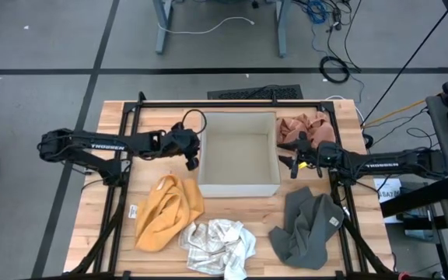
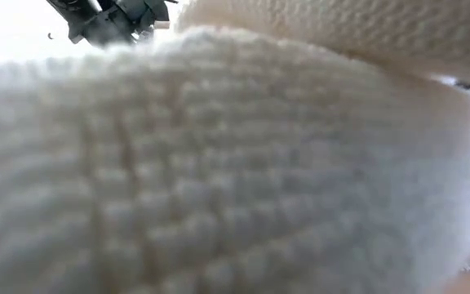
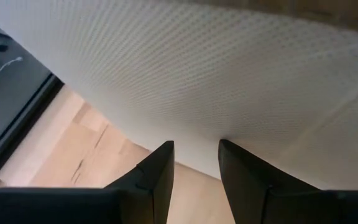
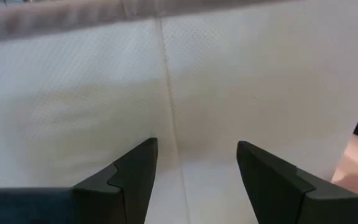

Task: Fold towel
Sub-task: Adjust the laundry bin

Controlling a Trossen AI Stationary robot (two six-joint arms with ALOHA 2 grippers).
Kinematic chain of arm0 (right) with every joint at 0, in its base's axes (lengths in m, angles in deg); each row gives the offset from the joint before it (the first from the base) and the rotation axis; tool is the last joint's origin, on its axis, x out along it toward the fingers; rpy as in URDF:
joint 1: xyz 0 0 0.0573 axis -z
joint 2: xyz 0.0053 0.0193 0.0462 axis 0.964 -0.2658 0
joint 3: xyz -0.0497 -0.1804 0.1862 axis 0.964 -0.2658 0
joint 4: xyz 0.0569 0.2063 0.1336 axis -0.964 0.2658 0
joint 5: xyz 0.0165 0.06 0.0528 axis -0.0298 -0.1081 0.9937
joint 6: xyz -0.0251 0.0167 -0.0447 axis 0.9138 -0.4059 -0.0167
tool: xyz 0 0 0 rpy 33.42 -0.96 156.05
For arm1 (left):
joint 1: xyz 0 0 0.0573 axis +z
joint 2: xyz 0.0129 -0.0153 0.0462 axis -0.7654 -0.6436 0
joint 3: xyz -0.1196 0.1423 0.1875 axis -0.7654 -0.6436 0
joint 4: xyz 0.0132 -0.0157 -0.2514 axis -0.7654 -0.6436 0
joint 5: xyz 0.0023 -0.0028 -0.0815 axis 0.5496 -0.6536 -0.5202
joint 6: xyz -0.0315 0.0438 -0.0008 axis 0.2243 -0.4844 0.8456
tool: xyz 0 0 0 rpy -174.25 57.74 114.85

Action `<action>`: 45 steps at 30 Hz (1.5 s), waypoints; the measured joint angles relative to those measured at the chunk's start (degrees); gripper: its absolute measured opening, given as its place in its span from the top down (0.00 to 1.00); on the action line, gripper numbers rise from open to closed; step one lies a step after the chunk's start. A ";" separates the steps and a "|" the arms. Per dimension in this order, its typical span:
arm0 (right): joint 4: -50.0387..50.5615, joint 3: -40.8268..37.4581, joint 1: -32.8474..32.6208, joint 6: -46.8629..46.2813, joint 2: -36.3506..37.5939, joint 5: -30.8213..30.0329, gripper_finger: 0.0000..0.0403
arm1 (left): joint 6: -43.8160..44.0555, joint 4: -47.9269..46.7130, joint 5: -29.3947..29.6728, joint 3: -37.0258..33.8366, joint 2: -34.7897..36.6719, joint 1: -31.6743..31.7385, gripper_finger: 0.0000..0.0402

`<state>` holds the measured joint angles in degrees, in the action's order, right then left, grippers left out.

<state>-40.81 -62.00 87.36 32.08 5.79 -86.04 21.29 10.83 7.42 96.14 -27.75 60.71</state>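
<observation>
Currently no fold begun: white towel (image 1: 218,247) crumpled at 6 o'clock, nearest edge. Left gripper (image 1: 192,152) at 9 o'clock of the box (image 1: 238,187), right gripper (image 1: 296,155) at 3; both open, empty, staged flanking it.

Wooden table (image 1: 115,124): box (image 1: 238,187), four crumpled towels (image 1: 168,211).

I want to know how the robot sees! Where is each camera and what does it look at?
High view: above the table, looking down; both arms show.
Low view: table height, blocked by white cloth.
Left wrist view: left hand facing the box.
Right wrist view: right hand facing the box.
Both wrist views share the box's pale wall.
</observation>
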 joint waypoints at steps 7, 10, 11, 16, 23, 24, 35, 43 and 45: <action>1.30 3.53 -0.02 0.20 4.11 2.03 0.47 | -0.01 -0.15 8.01 0.04 7.33 -2.05 0.67; 1.70 6.21 -0.13 0.21 6.02 6.72 0.47 | -0.15 0.61 8.25 0.13 12.32 -3.66 0.67; 1.68 7.26 -0.13 0.01 6.61 8.47 0.47 | -0.15 0.69 8.17 0.13 13.90 -4.46 0.67; 3.52 12.89 -0.13 -0.68 8.92 18.55 0.47 | -0.56 0.89 5.02 0.17 21.20 -9.85 0.67; 3.90 17.83 -3.13 -7.52 8.55 39.60 0.47 | 4.06 0.95 -7.22 0.19 21.95 -19.10 0.67; 4.02 17.84 -4.67 -7.93 8.14 40.31 0.47 | 4.65 0.95 -7.60 0.20 20.92 -20.67 0.67; 4.84 17.81 -25.01 -3.49 -6.29 32.32 0.47 | 8.83 14.53 -7.50 0.48 2.50 -32.28 0.67; -0.80 18.12 -32.94 0.43 -16.81 25.63 0.47 | 10.43 21.53 -6.16 0.53 -3.76 -35.31 0.67; -0.10 18.15 -32.91 1.19 -17.05 24.08 0.47 | 9.84 20.49 -3.74 0.43 -2.94 -35.17 0.67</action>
<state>-40.91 -43.84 54.45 33.27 -11.26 -61.96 31.13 31.33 3.68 96.57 -30.69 25.55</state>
